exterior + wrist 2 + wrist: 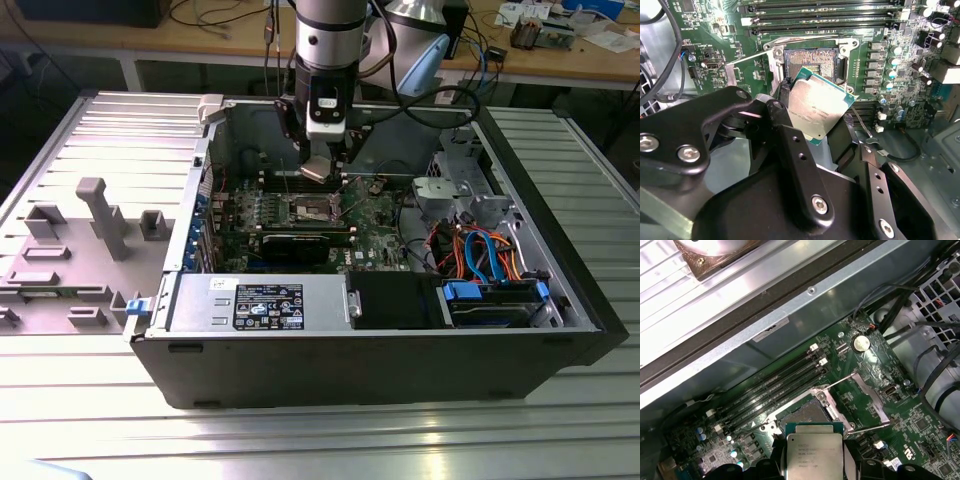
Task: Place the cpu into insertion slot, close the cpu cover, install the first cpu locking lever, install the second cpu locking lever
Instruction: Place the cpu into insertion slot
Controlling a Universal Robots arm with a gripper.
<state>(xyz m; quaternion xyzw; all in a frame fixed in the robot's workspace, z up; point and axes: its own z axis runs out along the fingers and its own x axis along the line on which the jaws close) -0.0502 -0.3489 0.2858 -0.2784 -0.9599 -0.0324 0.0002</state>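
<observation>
Gripper (814,118) fingers (792,150) are clamped on the cpu (818,106) by its edges. It's tilted over the insertion slot (810,61), not seated, w/ lines of small print on the silvery top. Exterior view adds the open pc case (350,372) on the ribbed desk (300,442), black sticker (268,305) w/ white print on its psu (195,300).

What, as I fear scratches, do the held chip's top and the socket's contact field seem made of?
Small square silvery cpu: top looks matt metal, softly glaring; edge green, likely circuit board. Square metal-rimmed insertion slot: dark field with gold-tinged glints, probably metal contacts.
</observation>
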